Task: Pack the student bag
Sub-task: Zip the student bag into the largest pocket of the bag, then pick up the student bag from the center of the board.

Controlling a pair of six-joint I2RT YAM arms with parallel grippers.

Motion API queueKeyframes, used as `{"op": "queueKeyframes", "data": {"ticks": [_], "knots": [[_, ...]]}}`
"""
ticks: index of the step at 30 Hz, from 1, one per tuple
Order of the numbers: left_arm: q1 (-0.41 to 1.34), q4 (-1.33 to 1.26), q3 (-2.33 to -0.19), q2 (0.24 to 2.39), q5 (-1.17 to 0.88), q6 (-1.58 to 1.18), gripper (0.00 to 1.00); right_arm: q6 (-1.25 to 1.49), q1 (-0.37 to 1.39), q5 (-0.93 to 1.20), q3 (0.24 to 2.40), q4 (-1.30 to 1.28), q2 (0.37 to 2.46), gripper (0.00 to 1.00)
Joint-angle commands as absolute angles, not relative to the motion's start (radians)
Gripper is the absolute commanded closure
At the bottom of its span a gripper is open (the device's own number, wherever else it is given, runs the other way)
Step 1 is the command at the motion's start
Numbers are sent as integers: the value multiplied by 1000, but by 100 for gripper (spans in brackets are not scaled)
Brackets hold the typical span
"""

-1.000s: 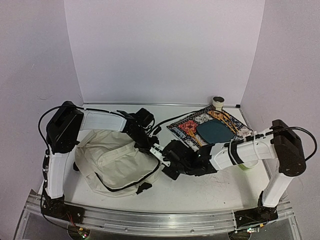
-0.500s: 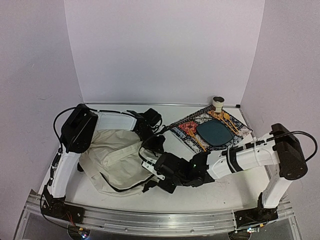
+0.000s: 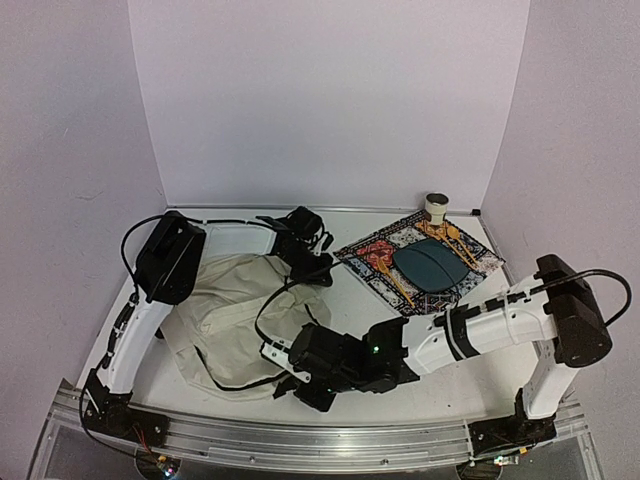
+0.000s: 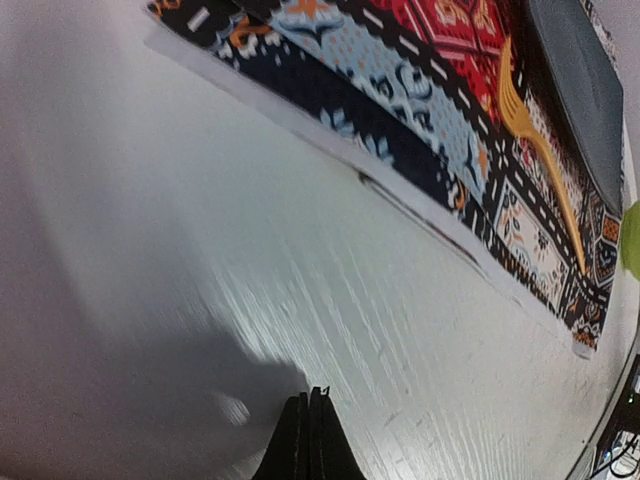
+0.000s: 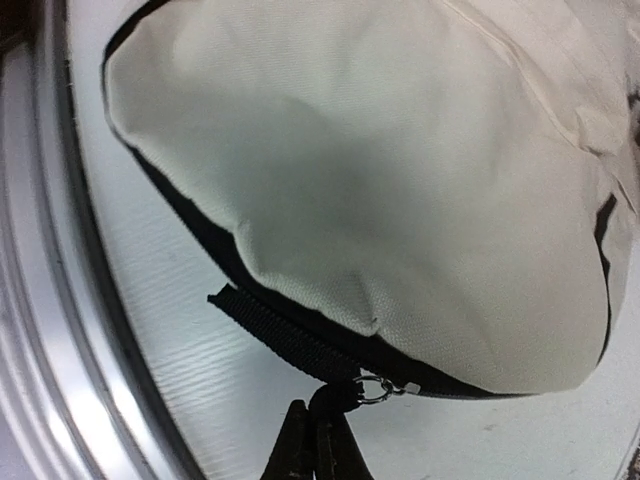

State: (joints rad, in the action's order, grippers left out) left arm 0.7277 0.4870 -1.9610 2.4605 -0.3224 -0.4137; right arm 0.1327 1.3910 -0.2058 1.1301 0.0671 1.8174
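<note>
The student bag [image 3: 235, 315], cream fabric with black zipper lines, lies on the left half of the table and fills the right wrist view [image 5: 380, 180]. My right gripper [image 3: 284, 372] [image 5: 316, 412] is at the bag's near right corner, shut on the black zipper pull [image 5: 350, 392], which hangs from a small metal ring beside a black strap end [image 5: 265, 322]. My left gripper [image 3: 318, 270] [image 4: 308, 398] hovers at the bag's far right edge, shut. Nothing shows between its fingers, and only bare table lies under them.
A colourful patterned mat [image 3: 385, 255] [image 4: 440, 120] lies at the back right. It carries a dark teal plate [image 3: 432, 265] and an orange fork [image 4: 530, 130]. A small cup [image 3: 436, 205] stands at the back wall. The metal rail [image 3: 320, 440] runs along the front edge.
My left gripper has shut and drawn back toward the wall. My right gripper has travelled left and nearer along the bag's edge with the zipper pull. The bag has shifted.
</note>
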Motion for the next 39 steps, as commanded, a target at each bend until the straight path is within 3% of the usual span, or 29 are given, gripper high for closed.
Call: {"op": "queueKeyframes", "data": {"ticks": [1,4,7,14,22,33,39], "knots": [[697,532,-1970,2541,-218,-425,100,183,1415,-173,1166,51,1827,100],[696,515,-1940,2462,-214,-418,99,215,1402,-193,1152,51,1818,79],[696,488,-1873,2353,-190,-415,90,234,1389,-175,1142,57,1801,74],[697,442,-1683,2105,-126,-419,74,266,1360,-123,1096,121,1700,50],[707,385,-1415,1867,-31,-476,61,401,1273,-42,948,236,1552,41],[834,349,-1079,1552,125,-605,52,782,1193,-104,777,469,1527,17],[969,349,-932,1408,195,-720,49,921,1192,-101,749,644,1612,18]]}}
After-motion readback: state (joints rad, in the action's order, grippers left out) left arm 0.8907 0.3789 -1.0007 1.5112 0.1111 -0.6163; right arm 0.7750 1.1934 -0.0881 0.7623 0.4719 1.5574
